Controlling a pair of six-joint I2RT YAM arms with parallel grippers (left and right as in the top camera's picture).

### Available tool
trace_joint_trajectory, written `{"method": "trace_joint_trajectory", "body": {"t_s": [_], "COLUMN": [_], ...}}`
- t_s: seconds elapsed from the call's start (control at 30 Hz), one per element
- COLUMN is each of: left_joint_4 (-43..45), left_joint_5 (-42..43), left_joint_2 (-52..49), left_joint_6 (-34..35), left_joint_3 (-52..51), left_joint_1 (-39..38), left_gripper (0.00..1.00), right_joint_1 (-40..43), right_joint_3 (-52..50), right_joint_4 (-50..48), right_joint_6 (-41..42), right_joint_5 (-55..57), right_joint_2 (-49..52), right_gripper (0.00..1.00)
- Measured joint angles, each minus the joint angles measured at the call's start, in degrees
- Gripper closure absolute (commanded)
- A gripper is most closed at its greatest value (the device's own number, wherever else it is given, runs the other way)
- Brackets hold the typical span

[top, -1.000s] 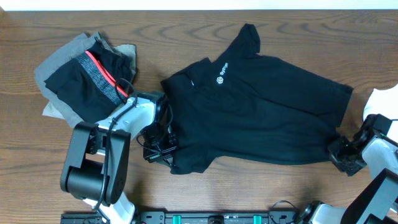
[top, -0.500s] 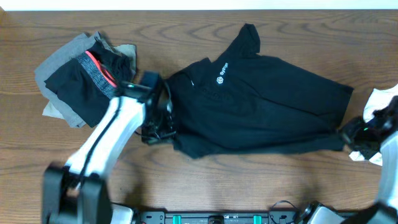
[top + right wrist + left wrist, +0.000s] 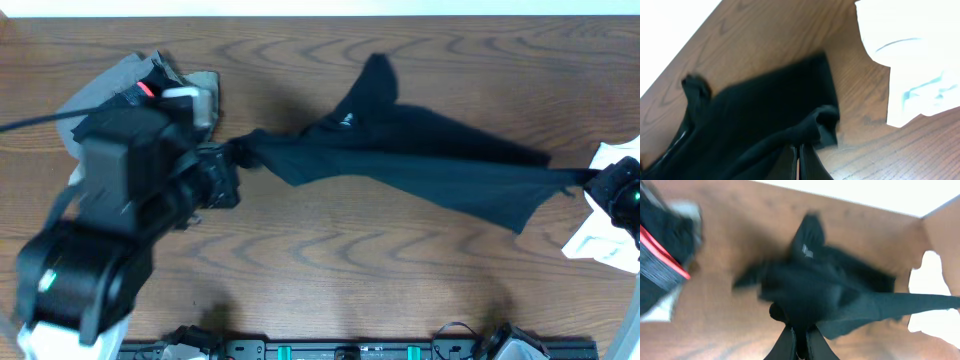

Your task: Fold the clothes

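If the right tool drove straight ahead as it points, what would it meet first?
The black T-shirt, which the right tool grips; its bunched cloth lies directly ahead, probably with table behind.

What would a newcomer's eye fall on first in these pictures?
The black T-shirt, pulled into a long band across the table, with the left gripper shut on one end and the right gripper on the other. Next, the heap of clothes at the far left and a white garment at the right edge.
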State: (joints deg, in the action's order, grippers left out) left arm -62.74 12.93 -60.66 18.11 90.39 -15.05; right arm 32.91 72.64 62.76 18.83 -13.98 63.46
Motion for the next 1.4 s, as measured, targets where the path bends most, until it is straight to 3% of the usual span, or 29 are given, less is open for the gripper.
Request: {"method": "trace_joint_trajectory", "body": {"t_s": [0.27, 0.5, 0.73, 0.83, 0.87, 0.97, 1.23, 1.4], "left_joint_4": [-6.32, -5.05, 2.05, 4.59, 5.03, 5.27, 5.35, 5.53], "left_joint_5": [-3.23, -4.57, -4.92, -5.18, -5.25, -5.4, -5.44, -5.44], "left_joint_2": [-2.14, -15.69, -30.77, -35.91, -37.44, -39.95, -40.81, -40.81], "left_joint_6": [-0.15, -1.29, -2.12, -2.47, -2.54, -2.73, -2.97, -2.97], "left_joint_3": [-0.11, -3.93, -4.5, -4.55, -4.55, -4.55, -4.55, -4.55], "left_joint_1": [0.0, 0.0, -0.04, -0.04, -0.04, -0.04, -0.04, -0.04], "left_gripper": [0.94, 0.94, 0.94, 0.94, 0.94, 0.94, 0.94, 0.94], "right_joint_1": [-0.57, -0.76, -4.83, -7.21, -8.02, -8.9, -8.96, -9.79], "right_joint_3": [-0.07, -2.99, -4.61, -4.63, -4.63, -4.72, -4.9, -5.22], "right_joint_4": [1.73, -5.44, -14.58, -17.92, -18.88, -19.28, -16.92, -18.93], "right_joint_6": [-1.03, -1.49, -1.51, -1.51, -1.53, -1.44, -3.28, -4.46], "right_joint_5": [-0.61, -2.01, -5.03, -5.6, -5.7, -5.86, -5.84, -5.73], "right_joint_2": [4.48, 15.32, 29.7, 35.1, 36.89, 39.3, 39.85, 39.85], "right_gripper": [0.99, 0.99, 0.98, 0.9, 0.82, 0.75, 0.73, 0.66]}}
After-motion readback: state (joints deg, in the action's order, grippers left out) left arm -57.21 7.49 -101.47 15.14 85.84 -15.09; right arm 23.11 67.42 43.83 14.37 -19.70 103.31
